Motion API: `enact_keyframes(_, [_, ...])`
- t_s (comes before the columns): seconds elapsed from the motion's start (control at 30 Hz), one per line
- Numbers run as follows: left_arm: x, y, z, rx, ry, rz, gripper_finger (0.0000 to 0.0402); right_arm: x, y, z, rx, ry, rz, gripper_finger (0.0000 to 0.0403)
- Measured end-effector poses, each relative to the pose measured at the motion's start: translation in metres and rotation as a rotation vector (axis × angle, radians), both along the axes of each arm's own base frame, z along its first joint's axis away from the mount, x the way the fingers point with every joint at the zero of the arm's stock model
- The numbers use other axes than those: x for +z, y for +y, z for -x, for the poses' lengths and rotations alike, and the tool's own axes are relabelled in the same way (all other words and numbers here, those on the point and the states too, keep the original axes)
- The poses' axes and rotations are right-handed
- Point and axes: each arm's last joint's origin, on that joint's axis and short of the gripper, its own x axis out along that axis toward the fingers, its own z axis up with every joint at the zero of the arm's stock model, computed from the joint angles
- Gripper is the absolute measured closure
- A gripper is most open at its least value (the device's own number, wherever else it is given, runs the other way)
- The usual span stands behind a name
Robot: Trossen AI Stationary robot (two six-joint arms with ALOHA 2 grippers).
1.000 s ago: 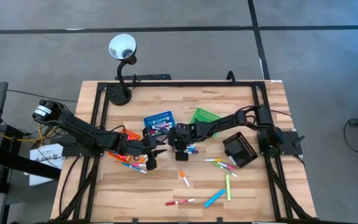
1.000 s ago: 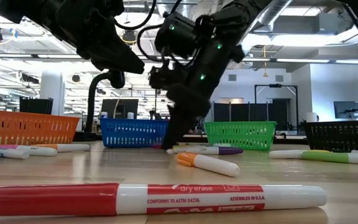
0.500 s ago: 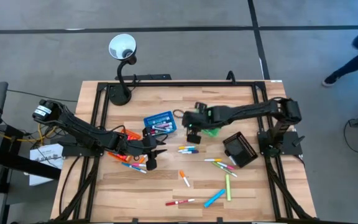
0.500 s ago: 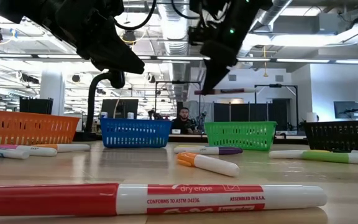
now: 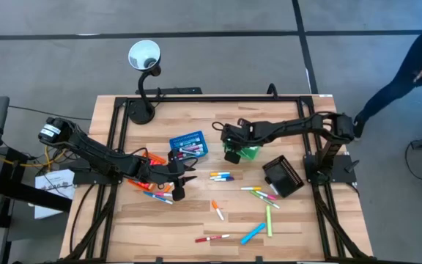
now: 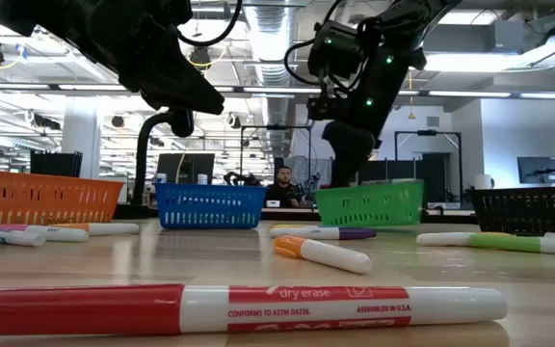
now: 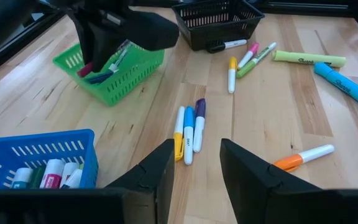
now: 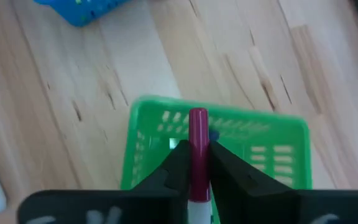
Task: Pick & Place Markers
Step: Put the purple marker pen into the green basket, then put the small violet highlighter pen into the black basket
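Observation:
My right gripper (image 5: 232, 154) (image 8: 197, 163) hangs over the green basket (image 5: 245, 144) (image 8: 229, 155), shut on a marker with a dark red cap (image 8: 197, 134). Other markers show inside that basket in the left wrist view (image 7: 101, 74). My left gripper (image 5: 184, 180) (image 7: 194, 163) stands open above the table beside the blue basket (image 5: 187, 144). Just ahead of it, three markers, yellow, blue and purple (image 7: 188, 127) (image 5: 222, 177), lie side by side. More markers lie loose on the wood toward the near edge (image 5: 217, 210) (image 5: 212, 238). My right gripper pinches the marker between its two fingers (image 8: 178, 163), by the dark red cap (image 8: 197, 158). The cap end sticks out past the fingers. The fingers slant down from above. The marker is lifted clear, over the green basket's opening.
A black basket (image 5: 284, 176) sits at the right, with an orange basket (image 6: 37, 198) at the left under my left arm. A lamp (image 5: 143, 59) stands at the far left corner. A red marker (image 6: 229, 308) lies by the near edge. A person's leg (image 5: 405, 73) shows beyond the table's right.
My right gripper has risen from the table's middle, beside the three lying markers, carrying the marker clear of the wood. It went toward the far and right edges, tipping and rolling on the way, and now hangs over the green basket.

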Motion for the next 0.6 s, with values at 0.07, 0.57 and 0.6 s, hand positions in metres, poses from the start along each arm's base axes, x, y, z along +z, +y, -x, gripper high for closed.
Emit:
enact_keyframes(0.07, [0.000, 0.000, 0.000, 0.000, 0.000, 0.000, 0.0275, 0.001, -0.003, -0.001, -0.009, -0.026, -0.004, 0.0336])
enact_keyframes(0.57, [0.000, 0.000, 0.000, 0.000, 0.000, 0.000, 0.0275, 0.013, 0.019, -0.004, 0.047, -0.023, -0.058, 0.0218])
enact_keyframes(0.6, [0.000, 0.000, 0.000, 0.000, 0.000, 0.000, 0.0275, 0.016, 0.024, -0.006, 0.056, -0.017, -0.062, 0.0217])
